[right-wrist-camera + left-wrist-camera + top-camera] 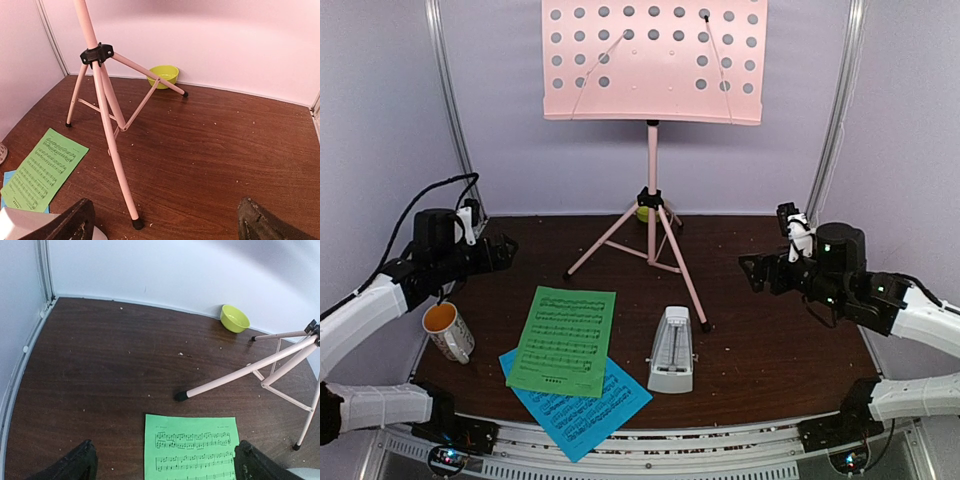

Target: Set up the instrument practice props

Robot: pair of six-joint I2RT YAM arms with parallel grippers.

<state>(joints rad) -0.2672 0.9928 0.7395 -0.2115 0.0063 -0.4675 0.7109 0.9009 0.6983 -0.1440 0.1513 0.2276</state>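
dark brown tabletop (770, 340), pale walls on 3 sides. the left gripper (167, 471) has its 2 black fingers (75, 465) spread wide with nothing between them, hovering just short of the green sheet of music (192, 447). the right gripper (165, 222) is equally wide and empty, looking at the pink music stand (107, 125). the stand is already up on its tripod and the white-grey metronome (672, 350) stands by its front leg, so the step in hand looks like getting the music onto the perforated desk (655, 60). the green sheet lies flat on top of the blue sheet (590, 415), so it should go first. a flat page gives the fingers no edge, so i would press 1 corner and drag it toward the near table edge until it overhangs, then pinch there, well clear of the stand's legs, since a knock could tip the stand. only the top view shows the desk, and more than an edge of the blue sheet and the white mug (448, 332) by the left arm. the left wrist view alone shows how near a rubber foot (181, 396) sits to the green sheet's top edge. the wrist views show the lime-green bowl (163, 75) plainly at the back wall.
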